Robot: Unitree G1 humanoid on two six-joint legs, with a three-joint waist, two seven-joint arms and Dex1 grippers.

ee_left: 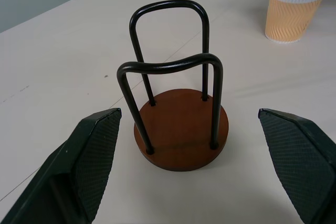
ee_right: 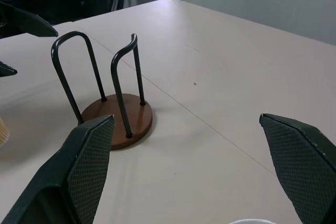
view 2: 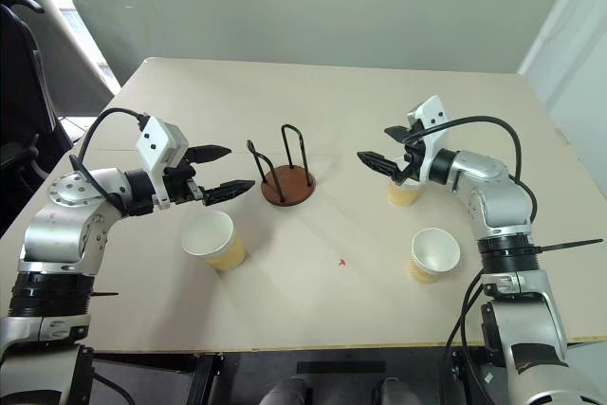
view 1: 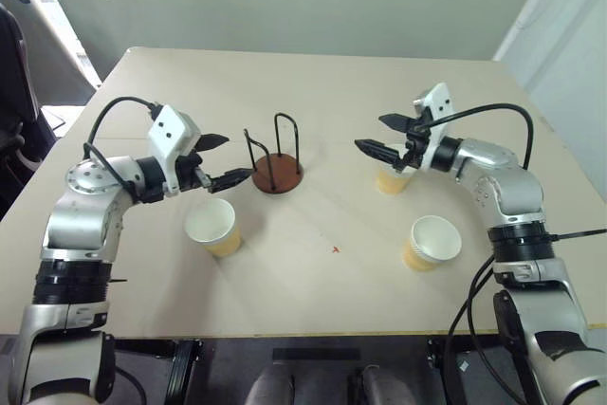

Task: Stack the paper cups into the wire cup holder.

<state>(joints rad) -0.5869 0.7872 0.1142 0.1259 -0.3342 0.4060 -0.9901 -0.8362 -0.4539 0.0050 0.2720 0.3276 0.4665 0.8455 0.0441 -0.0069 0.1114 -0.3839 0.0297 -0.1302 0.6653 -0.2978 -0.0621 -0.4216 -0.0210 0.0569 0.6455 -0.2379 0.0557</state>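
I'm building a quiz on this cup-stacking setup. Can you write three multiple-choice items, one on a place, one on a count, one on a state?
1. Where does the wire cup holder stand?
A. between the two grippers
B. at the table's near edge
C. on top of a cup

2. How many paper cups are on the table?
A. one
B. three
C. five

3. How is the left gripper?
A. shut on a cup
B. shut on nothing
C. open and holding nothing

Key: 1 A, it stands between the left gripper and the right gripper. 2 B, one cup near the left gripper, one near the right arm, one under the right gripper. 3 C, its fingers stand wide apart, bare.
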